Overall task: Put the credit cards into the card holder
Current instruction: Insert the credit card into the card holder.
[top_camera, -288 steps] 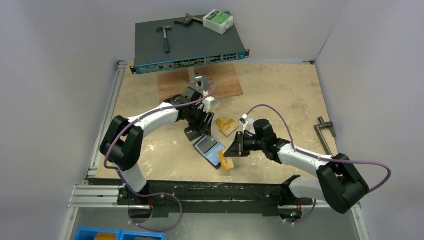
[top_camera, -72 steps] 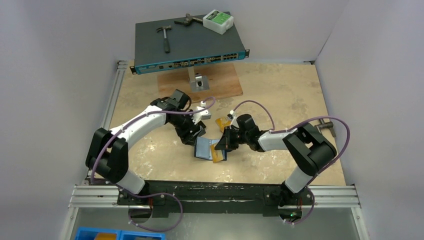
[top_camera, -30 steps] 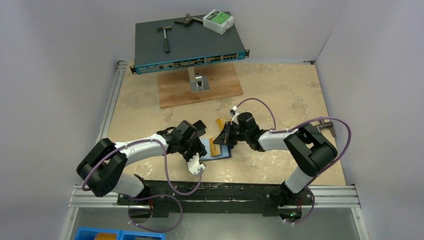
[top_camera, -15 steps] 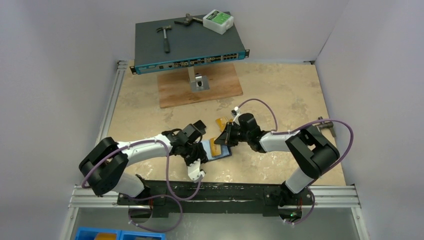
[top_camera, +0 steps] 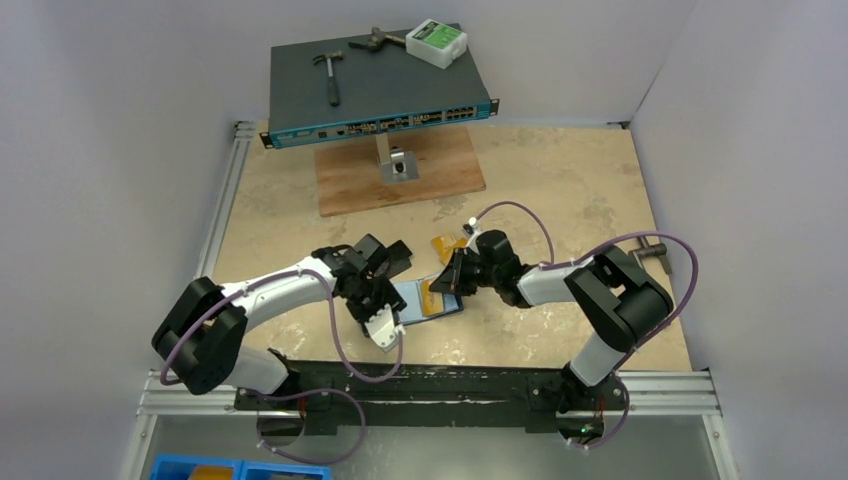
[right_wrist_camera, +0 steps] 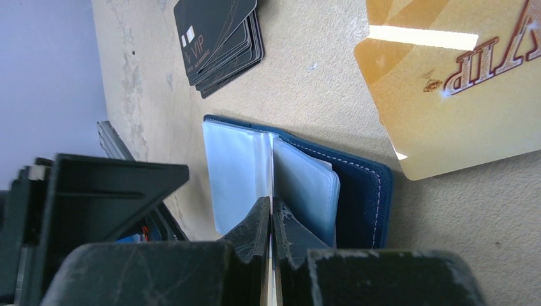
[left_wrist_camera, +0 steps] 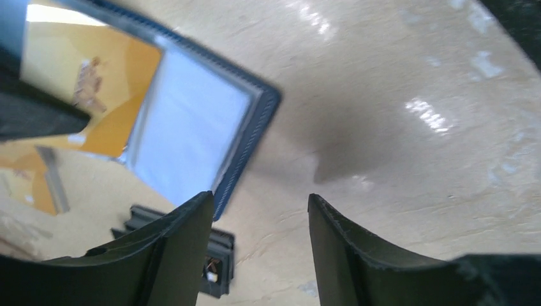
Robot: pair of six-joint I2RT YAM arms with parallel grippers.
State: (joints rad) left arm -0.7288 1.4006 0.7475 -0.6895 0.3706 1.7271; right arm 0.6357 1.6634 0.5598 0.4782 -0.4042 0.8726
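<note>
Jaws of the right gripper (top_camera: 448,282) look closed from above, over the open card holder (top_camera: 415,303) by the near edge of the desk (top_camera: 560,200), mid-width. An orange card (top_camera: 431,293) lies on it, with black cards (top_camera: 393,254) and a gold card (top_camera: 443,245) just beyond. The left gripper (top_camera: 378,300) sits beside the holder, its gap unreadable there. Its wrist camera shows wide, empty jaws over bare desk. The right wrist shows fingers (right_wrist_camera: 255,236) pinched on the orange card, edge-on, at the clear sleeves (right_wrist_camera: 236,169); how far in is hidden.
</note>
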